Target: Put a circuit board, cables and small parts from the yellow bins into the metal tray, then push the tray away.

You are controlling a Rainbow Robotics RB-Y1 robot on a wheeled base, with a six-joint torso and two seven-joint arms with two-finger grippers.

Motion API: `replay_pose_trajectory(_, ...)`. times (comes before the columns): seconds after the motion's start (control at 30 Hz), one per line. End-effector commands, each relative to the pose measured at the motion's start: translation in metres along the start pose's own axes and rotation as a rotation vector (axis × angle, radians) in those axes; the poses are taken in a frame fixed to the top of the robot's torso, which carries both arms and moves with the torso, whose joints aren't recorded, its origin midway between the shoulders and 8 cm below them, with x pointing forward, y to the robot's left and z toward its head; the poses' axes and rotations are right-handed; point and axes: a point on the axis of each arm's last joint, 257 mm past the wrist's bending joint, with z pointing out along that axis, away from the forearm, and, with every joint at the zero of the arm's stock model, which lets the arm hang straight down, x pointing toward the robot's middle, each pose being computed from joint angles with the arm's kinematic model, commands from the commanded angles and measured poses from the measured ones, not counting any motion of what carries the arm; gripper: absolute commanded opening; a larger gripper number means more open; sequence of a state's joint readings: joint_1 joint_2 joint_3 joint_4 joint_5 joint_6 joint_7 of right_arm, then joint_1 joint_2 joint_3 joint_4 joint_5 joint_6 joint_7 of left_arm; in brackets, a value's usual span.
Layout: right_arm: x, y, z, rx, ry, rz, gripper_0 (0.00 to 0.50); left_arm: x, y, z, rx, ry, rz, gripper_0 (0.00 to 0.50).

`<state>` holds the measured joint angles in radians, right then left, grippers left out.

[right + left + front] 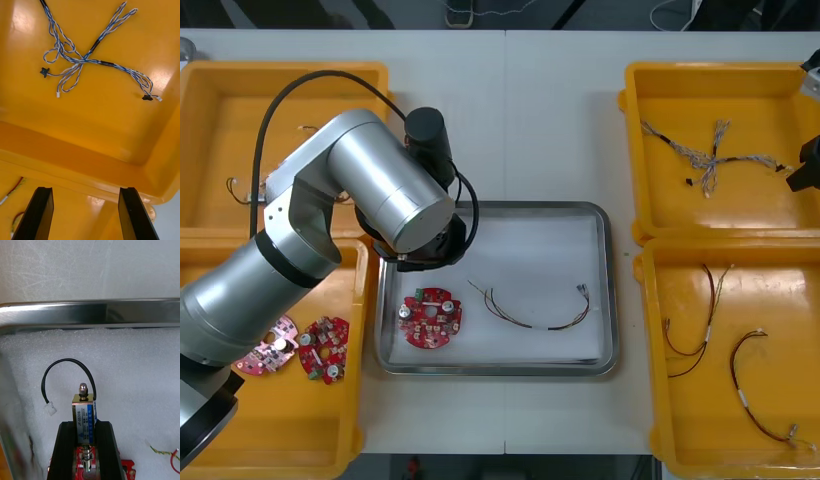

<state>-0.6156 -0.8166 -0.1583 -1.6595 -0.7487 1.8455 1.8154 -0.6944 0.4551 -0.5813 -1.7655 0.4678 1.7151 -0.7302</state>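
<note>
Left gripper (85,427): jaws opening around a small metal part (83,408). The brass-coloured body lies flat between the fingers, and its black lead (67,365) loops out to a white plug. The part is over the white lining (131,371) near the left edge of the metal tray (608,290), on the far side of the round red circuit board (430,318). I cannot tell whether it touches the lining. Judged a placing step: the spot is bare, so the part lands clear of the board. A red and yellow cable (530,312) lies mid-tray, apart from both. The tray sits at the worktop's middle.

Right gripper (86,191): jaws apart, holding nothing, over the far bin at the worktop's right edge. It faces the twisted blue and white cables (84,56) in the far yellow bin (720,68). Likely staged for the next pick.
</note>
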Motion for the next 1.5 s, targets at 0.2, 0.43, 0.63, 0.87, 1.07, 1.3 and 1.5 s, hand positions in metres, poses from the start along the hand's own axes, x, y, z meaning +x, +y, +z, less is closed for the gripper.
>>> replay_pose_trajectory(0.2,-0.027,-0.052,-0.02,0.041,-0.009,-0.061,0.5,0.0,-0.007,0.006,0.006,-0.015,-0.063,0.5)
replay_pose_trajectory(0.43,-0.05,-0.063,-0.014,0.072,-0.01,-0.101,0.5,-0.002,-0.013,-0.005,0.026,-0.027,-0.08,0.5)
replay_pose_trajectory(0.63,-0.066,-0.069,-0.006,0.084,-0.01,-0.17,0.5,-0.001,-0.02,-0.033,0.061,-0.031,-0.091,0.5)
replay_pose_trajectory(0.87,-0.073,-0.076,0.006,0.057,-0.016,-0.292,0.5,-0.004,-0.004,-0.067,0.051,-0.047,-0.121,0.5)
replay_pose_trajectory(1.07,-0.081,-0.077,0.015,0.028,-0.025,-0.377,0.5,-0.039,0.019,-0.104,0.114,-0.107,-0.221,0.5)
replay_pose_trajectory(1.3,-0.095,-0.071,0.033,0.039,-0.04,-0.493,0.5,-0.089,0.072,-0.136,0.108,-0.183,-0.357,0.5)
replay_pose_trajectory(1.5,-0.11,-0.06,0.044,0.059,-0.066,-0.55,0.5,-0.108,0.124,-0.137,0.038,-0.18,-0.463,0.5)
